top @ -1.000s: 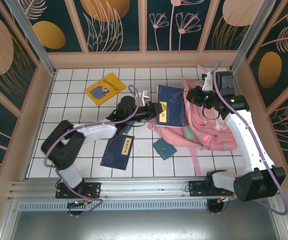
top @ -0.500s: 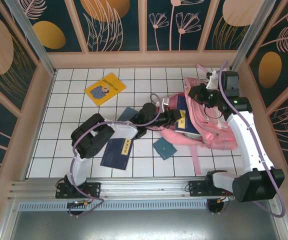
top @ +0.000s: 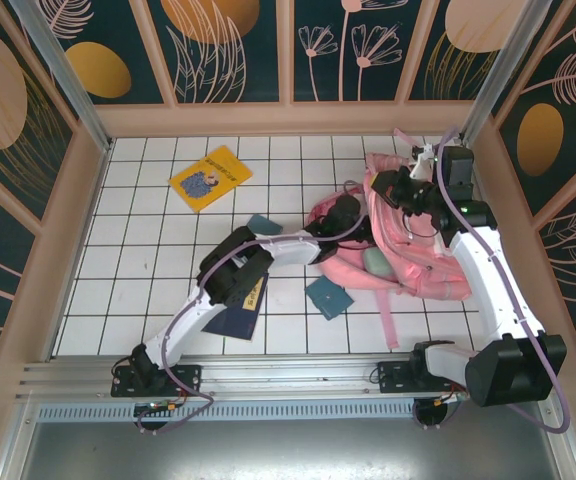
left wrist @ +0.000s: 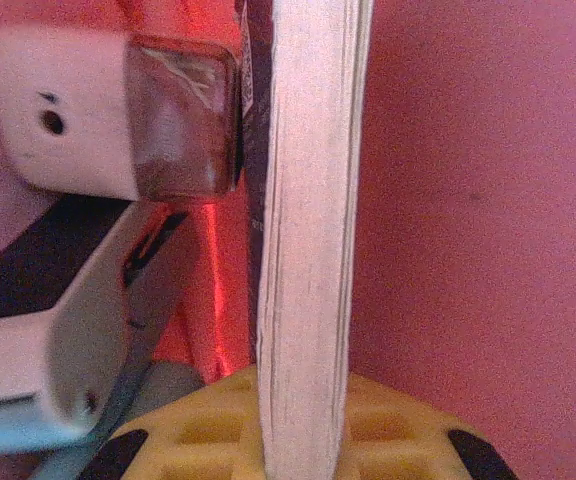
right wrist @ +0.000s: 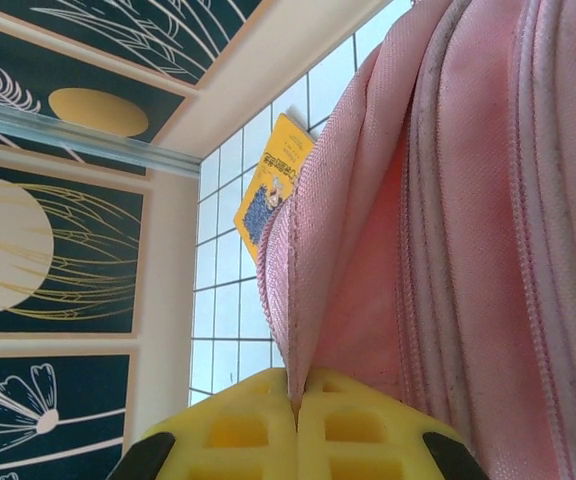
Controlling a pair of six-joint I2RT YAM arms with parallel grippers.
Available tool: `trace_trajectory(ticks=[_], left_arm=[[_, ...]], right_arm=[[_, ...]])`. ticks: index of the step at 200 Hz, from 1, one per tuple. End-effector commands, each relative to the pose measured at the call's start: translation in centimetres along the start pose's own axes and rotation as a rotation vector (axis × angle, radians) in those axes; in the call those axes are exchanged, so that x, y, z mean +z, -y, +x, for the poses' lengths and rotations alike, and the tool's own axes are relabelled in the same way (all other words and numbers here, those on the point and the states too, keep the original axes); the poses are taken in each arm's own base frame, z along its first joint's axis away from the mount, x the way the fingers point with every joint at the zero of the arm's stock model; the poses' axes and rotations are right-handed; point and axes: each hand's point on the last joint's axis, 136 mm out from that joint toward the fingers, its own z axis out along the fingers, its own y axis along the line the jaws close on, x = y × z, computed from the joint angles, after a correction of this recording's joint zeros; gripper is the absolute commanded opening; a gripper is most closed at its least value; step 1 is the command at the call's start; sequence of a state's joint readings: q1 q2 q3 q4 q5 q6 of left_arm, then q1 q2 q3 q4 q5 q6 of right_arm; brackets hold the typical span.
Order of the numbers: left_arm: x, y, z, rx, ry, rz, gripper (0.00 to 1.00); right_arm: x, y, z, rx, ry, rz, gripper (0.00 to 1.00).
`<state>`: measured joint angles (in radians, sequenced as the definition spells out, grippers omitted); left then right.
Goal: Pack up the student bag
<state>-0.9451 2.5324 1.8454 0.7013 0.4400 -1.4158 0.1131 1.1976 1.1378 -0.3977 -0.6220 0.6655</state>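
Item count, counter area:

- Bags: one. Pink bag [top: 430, 272].
- Books: three. One yellow book [top: 210, 178], one navy book [top: 226, 320], and one book [left wrist: 308, 250] seen edge-on in the left wrist view.
- Teal squares: two. Far teal square [top: 264, 224] and near teal square [top: 328, 296]. Their type cannot be told.
- Cases: one. Pale-green case [top: 376, 264].
- Arms: two. Left arm [top: 278, 245] and right arm [top: 488, 280].

A staged robot test cell: a white grid-tiled desk [top: 148, 200] boxed in by dark floral-printed wall panels [top: 233, 50], with an aluminium mounting rail [top: 268, 372] along its near edge.
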Motion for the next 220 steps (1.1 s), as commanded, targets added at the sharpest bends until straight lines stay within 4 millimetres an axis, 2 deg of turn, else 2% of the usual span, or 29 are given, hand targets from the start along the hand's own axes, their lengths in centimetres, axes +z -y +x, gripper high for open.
trace_trajectory(ticks=[1,5,22,38,53,57,91,112,136,165,186,203,206,216,218,220], left_arm=[[2.6,1.8,2.2,0.021,-0.06,0.07,0.18],[2.9,1.8,2.3,0.019,-0.064,0.075,0.26],[3.4,1.6,2.6,0.008,-0.085,0.079,0.52],[2.4,1.5,2.2,0.039,-0.056,0.047,0.65],[0.8,1.6,1.3,0.066,-0.01,0.016,0.71],[0.3,1.5,1.1,0.068,-0.003,0.011,0.72],[-4.2,4.2,-0.6,0.152,0.023,0.008,0.77],[-6.7,5.9,-0.2,0.226,0.011,-0.001,0.78],[-9.1,6.5,1.1,0.25,-0.016,-0.022,0.78],[-12.5,6.3,0.9,0.258,0.02,-0.089,0.78],[-16.0,5.9,0.3,0.308,0.064,-0.207,0.78],[-19.4,4.8,-0.7,0.365,0.126,-0.382,0.78],[-20.3,5.6,-0.9,0.385,0.146,-0.393,0.78],[-22.5,5.7,-1.6,0.419,0.187,-0.475,0.79],[-23.0,6.4,-1.8,0.431,0.206,-0.475,0.79],[-23.4,5.9,-1.9,0.432,0.209,-0.502,0.79]], right_arm=[[-0.1,-3.1,-1.1,-0.059,0.042,-0.124,0.0],[-0.1,-3.2,-1.1,-0.06,0.044,-0.125,0.0],[-0.2,-3.2,-1.4,-0.073,0.056,-0.116,0.0],[-0.5,-3.0,-1.7,-0.094,0.072,-0.085,0.0],[-0.9,-2.5,-1.9,-0.105,0.085,-0.056,0.0],[-0.9,-2.4,-1.9,-0.106,0.088,-0.051,0.0],[-2.0,-1.4,-2.9,-0.111,0.145,-0.001,0.0],[-2.7,-0.3,-3.8,-0.126,0.195,0.061,0.0],[-2.7,0.8,-4.0,-0.138,0.208,0.106,0.0],[-2.1,1.9,-3.6,-0.138,0.188,0.13,0.0],[-1.5,2.4,-2.9,-0.162,0.158,0.146,0.0],[-0.7,3.1,-2.1,-0.201,0.127,0.213,0.0],[-0.5,3.2,-1.9,-0.209,0.121,0.229,0.0],[0.3,3.8,-1.1,-0.242,0.093,0.281,0.0],[0.5,3.9,-1.0,-0.248,0.09,0.293,0.0],[0.7,4.0,-0.9,-0.253,0.085,0.304,0.0]])
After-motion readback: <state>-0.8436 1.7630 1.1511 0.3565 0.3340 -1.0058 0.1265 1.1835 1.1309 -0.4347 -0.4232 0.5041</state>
